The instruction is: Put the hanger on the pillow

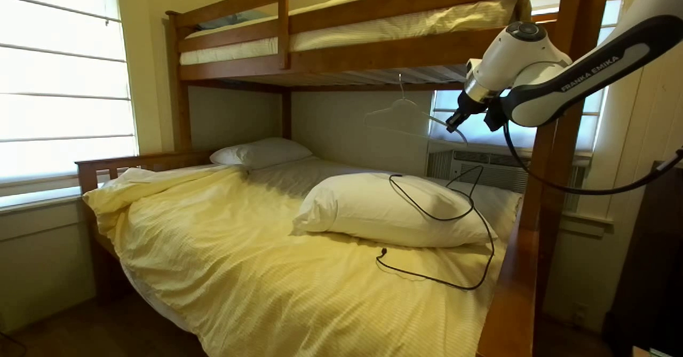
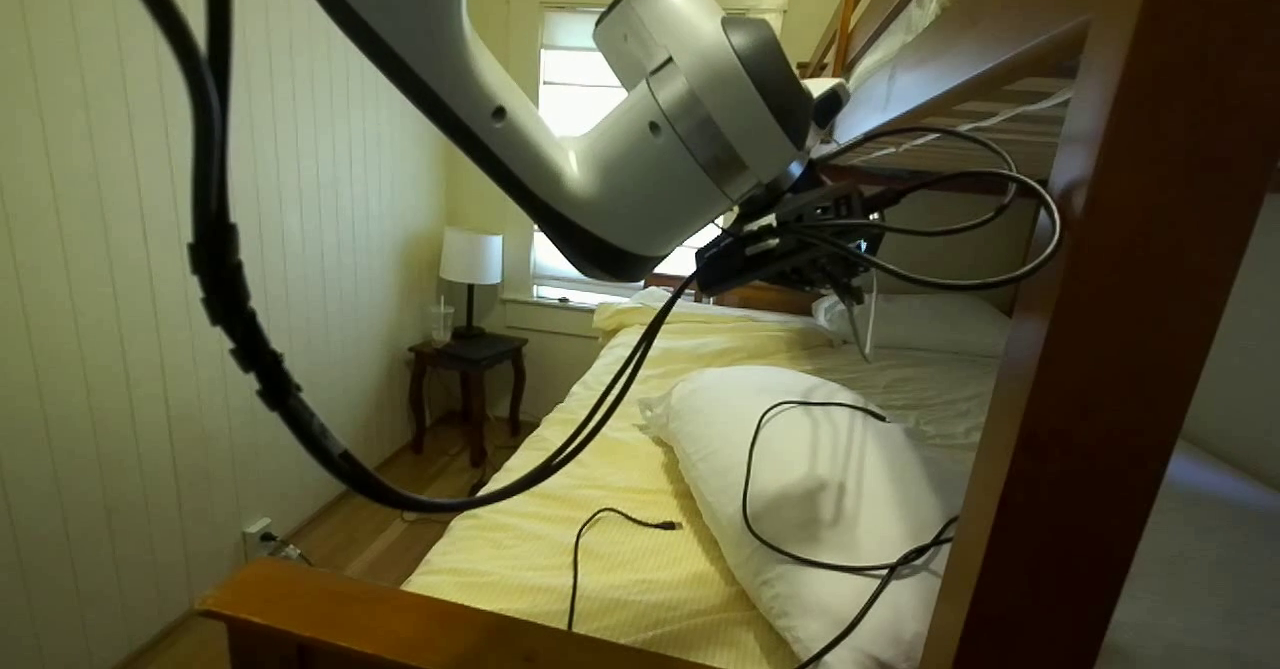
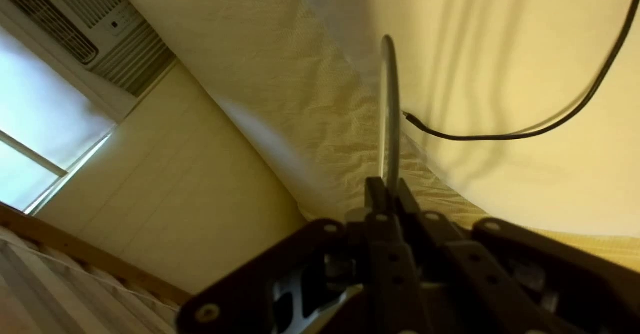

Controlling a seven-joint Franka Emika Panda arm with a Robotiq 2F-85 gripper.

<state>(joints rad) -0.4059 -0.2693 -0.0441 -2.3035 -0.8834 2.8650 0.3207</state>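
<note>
The thin pale hanger (image 1: pixel 404 101) is in the air over the bed, hook up, below the upper bunk. My gripper (image 1: pixel 451 126) is shut on its right end in that exterior view. In the wrist view the fingertips (image 3: pixel 391 189) pinch the hanger's bar (image 3: pixel 393 109), which shows edge-on. In an exterior view the hanger (image 2: pixel 860 324) shows only partly below the gripper (image 2: pixel 850 294). The plump white pillow (image 1: pixel 368 213) lies on the bed below, apart from the hanger. It also shows in an exterior view (image 2: pixel 720 449) and in the wrist view (image 3: pixel 550 74).
A black cord (image 1: pixel 472 287) loops over the pillow and the yellow bedsheet (image 1: pixel 256 271). The upper bunk (image 1: pixel 341 63) is close above the hanger. A wooden post (image 2: pixel 1080 349) and an air conditioner (image 1: pixel 488 167) stand near. A flatter pillow (image 1: pixel 267 153) lies at the far end.
</note>
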